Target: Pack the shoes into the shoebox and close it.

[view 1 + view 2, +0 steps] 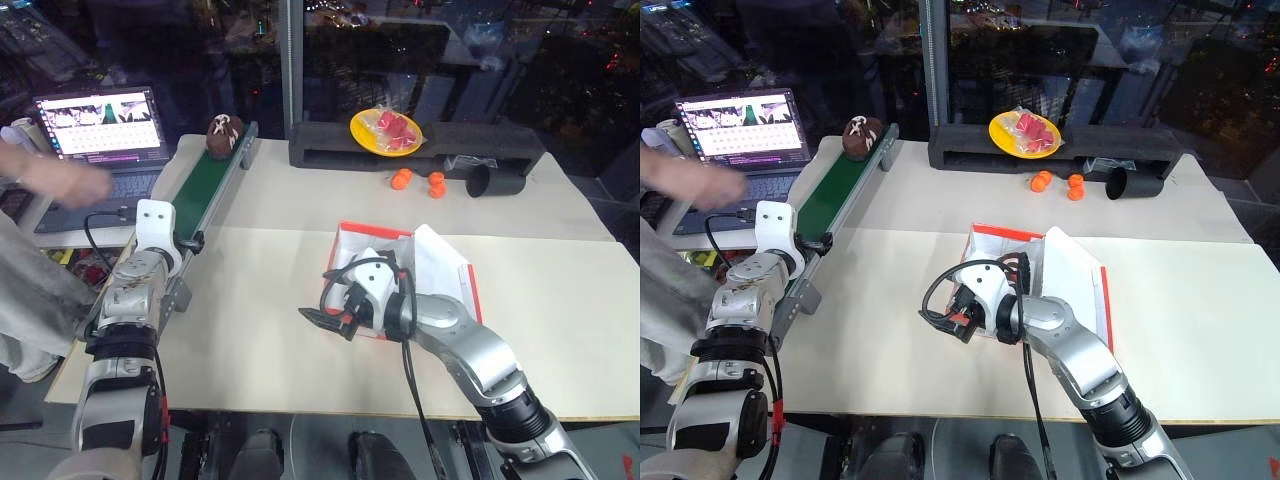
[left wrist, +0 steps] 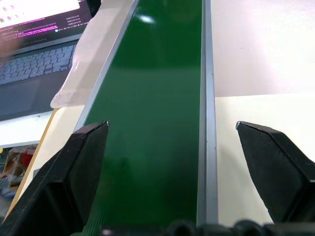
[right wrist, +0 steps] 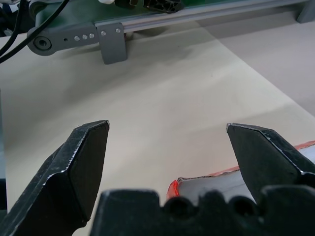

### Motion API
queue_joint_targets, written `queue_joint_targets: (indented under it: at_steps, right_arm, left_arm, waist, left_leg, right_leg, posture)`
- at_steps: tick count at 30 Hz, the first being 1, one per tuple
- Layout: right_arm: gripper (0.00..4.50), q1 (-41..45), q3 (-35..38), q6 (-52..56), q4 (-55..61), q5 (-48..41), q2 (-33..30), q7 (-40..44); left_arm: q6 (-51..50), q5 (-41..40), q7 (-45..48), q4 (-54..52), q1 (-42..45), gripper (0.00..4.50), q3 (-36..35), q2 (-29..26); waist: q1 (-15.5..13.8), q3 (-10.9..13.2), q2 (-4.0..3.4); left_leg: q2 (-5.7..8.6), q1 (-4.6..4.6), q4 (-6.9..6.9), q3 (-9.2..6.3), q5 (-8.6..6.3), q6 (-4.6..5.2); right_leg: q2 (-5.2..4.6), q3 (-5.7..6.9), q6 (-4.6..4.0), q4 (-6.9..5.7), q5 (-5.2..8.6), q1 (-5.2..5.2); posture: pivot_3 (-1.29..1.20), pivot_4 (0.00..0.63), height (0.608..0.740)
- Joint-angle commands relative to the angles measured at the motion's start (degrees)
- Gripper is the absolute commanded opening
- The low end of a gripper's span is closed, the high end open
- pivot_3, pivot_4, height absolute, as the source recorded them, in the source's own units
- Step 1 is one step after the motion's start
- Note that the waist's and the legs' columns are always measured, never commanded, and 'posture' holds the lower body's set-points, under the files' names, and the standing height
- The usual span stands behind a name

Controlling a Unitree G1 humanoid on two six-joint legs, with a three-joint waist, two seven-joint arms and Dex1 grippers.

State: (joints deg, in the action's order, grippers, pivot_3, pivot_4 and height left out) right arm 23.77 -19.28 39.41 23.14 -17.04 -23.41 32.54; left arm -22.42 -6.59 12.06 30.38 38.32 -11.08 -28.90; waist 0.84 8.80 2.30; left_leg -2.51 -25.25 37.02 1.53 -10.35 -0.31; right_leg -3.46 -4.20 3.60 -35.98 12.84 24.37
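Left tool [image 2: 170,162] released over green conveyor [image 2: 152,123]; right tool [image 3: 167,162] released beside shoebox [image 1: 345,240]; shoe [image 1: 224,133] at belt's far end.

Lab — conveyor belt [image 1: 205,180], laptop [image 1: 100,135] on tables.

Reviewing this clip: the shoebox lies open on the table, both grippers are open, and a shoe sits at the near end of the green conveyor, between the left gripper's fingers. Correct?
Not quite. The shoe sits at the far end of the conveyor, away from the left gripper, as the left eye view shows. The shoebox is open, and the right gripper too.
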Motion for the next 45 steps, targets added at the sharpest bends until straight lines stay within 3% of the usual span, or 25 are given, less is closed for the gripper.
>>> queue_joint_targets:
  at_steps: [1, 45]
  right_arm:
    - [4.50, 0.03, 1.43, 0.12, 1.63, -0.14, 0.39, -0.02]
    - [4.50, -0.32, 2.59, 1.01, 0.69, 1.37, 0.53, -2.20]
  left_arm:
    - [0.66, 0.74, 0.06, -0.52, 1.49, 4.45, -0.11, -0.99]
    - [1.72, 1.41, -3.16, 2.52, 1.78, 4.45, -1.04, -1.11]
  waist:
    - [0.02, 0.00, 0.00]
    - [-0.02, 0.00, 0.00]
  left_leg:
    - [0.00, 0.00, 0.00, 0.00, 0.00, 0.00]
    - [0.01, 0.01, 0.05, 0.00, 0.01, 0.00]
  right_leg:
    - [0.00, 0.00, 0.00, 0.00, 0.00, 0.00]
    - [0.00, 0.01, 0.00, -0.08, 0.00, 0.00]
  posture:
    - [0.00, 0.150, 0.728]
    - [0.00, 0.150, 0.728]
